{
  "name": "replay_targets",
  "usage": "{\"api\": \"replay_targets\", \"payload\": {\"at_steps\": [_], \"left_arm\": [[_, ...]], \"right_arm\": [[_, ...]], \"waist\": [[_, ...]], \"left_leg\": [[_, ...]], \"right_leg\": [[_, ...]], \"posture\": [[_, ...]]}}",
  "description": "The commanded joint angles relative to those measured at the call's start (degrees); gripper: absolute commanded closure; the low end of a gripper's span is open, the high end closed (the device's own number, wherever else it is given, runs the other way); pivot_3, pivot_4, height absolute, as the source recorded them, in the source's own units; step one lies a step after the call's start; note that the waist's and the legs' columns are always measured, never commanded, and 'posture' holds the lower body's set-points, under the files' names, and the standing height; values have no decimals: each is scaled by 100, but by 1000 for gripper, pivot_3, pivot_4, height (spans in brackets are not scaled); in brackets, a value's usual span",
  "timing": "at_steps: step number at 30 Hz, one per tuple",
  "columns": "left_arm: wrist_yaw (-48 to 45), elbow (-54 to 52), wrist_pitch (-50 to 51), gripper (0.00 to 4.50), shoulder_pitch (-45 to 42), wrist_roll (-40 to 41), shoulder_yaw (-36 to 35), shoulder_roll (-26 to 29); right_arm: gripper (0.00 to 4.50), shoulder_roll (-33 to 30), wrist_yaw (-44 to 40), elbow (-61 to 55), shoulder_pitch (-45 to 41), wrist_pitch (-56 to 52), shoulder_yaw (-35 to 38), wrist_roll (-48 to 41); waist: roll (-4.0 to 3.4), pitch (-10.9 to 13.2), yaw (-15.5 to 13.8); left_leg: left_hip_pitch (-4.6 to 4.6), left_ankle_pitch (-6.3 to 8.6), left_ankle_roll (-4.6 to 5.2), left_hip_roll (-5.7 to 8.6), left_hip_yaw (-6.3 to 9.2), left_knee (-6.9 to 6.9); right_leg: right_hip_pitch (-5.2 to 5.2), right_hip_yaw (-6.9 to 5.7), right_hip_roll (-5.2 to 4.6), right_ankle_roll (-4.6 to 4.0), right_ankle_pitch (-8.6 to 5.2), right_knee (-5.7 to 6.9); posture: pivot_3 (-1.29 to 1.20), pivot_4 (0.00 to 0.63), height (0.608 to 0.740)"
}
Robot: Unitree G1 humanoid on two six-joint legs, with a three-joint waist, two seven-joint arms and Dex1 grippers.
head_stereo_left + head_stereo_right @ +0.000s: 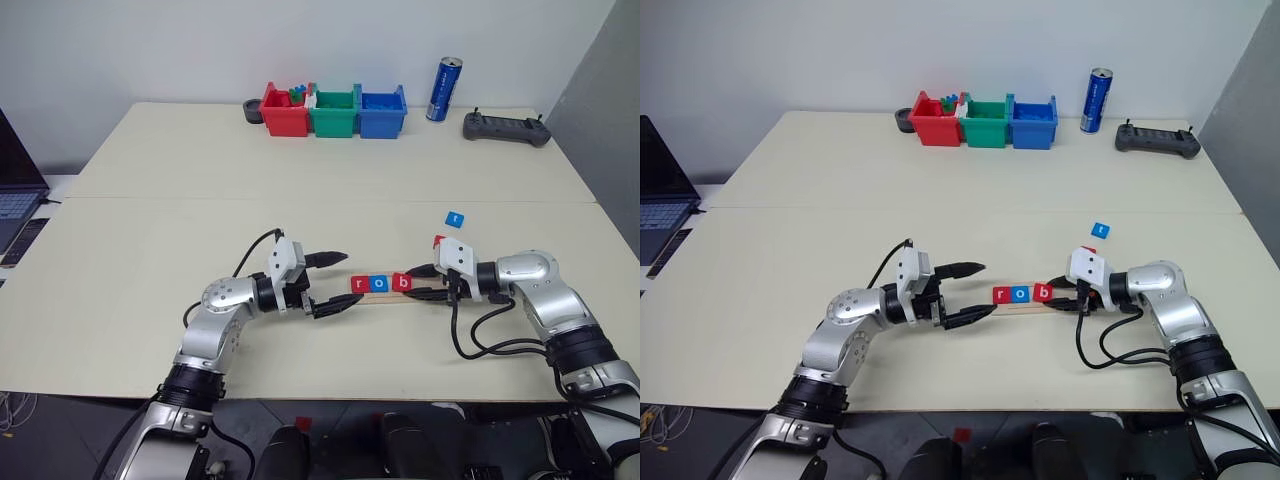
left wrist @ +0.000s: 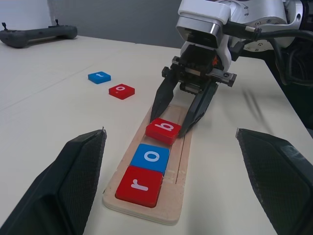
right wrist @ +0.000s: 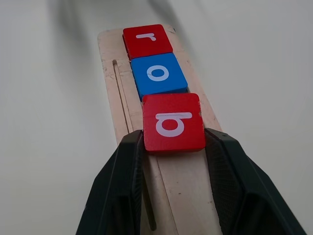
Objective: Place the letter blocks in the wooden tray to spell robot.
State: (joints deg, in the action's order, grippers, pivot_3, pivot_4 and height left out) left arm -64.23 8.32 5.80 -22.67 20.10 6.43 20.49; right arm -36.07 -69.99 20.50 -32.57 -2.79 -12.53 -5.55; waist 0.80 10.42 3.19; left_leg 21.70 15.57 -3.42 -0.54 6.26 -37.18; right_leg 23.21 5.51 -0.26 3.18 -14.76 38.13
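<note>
Right gripper (image 3: pixel 172 142) is clamped on the red b block (image 3: pixel 172 122), seating it third in the wooden tray (image 2: pixel 178 188); left gripper (image 1: pixel 335 282) hangs wide open, and next the right one lets go.

Tray tiles: red "r" (image 2: pixel 139 184), blue "o" (image 2: pixel 151 157), red "b" (image 2: pixel 163 129).

Light: even, bright, from overhead.
Shadows: soft, faint on the table (image 1: pixel 150 250).
Blur: none.
</note>
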Motion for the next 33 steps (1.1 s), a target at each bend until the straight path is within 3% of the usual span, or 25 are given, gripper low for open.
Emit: {"api": "replay_targets", "payload": {"at_steps": [1,11,18,20,29,32,33], "left_arm": [[24,-279,-14,0,31,55,-35,57],[14,-319,5,0,55,70,-29,92],[21,-315,4,0,40,60,-25,89],[17,-307,3,0,33,61,-28,90],[4,-255,-12,0,-6,55,-26,81],[-4,-235,-17,0,-23,53,-26,81],[-9,-228,-19,0,-29,52,-25,82]], "right_arm": [[3037,-5,-68,-28,-168,115,27,28],[3037,21,-102,131,-273,186,14,78],[542,-6,-157,86,-296,110,73,21],[13,5,-122,66,-324,38,134,-33],[13,141,290,-116,-391,-410,577,-393],[550,225,465,-123,-384,-409,635,-378],[908,259,534,-108,-365,-350,616,-323]], "waist": [[0,0,0],[0,0,2],[0,0,2],[0,0,3],[0,0,2],[0,0,2],[0,0,2]], "left_leg": [[0,0,0,0,0,0],[0,0,0,0,0,0],[0,0,0,0,0,0],[0,0,0,0,0,0],[0,0,0,0,0,0],[0,0,0,0,0,1],[0,0,0,0,0,1]], "right_leg": [[0,0,0,0,0,0],[0,0,0,0,0,0],[0,-1,0,0,0,0],[0,0,0,0,0,0],[0,0,0,-1,0,0],[0,0,0,-1,0,0],[0,0,0,-1,0,0]], "posture": [[0,150,740],[0,150,740],[0,150,740],[0,150,740],[0,150,740],[0,150,740],[0,150,740]]}}
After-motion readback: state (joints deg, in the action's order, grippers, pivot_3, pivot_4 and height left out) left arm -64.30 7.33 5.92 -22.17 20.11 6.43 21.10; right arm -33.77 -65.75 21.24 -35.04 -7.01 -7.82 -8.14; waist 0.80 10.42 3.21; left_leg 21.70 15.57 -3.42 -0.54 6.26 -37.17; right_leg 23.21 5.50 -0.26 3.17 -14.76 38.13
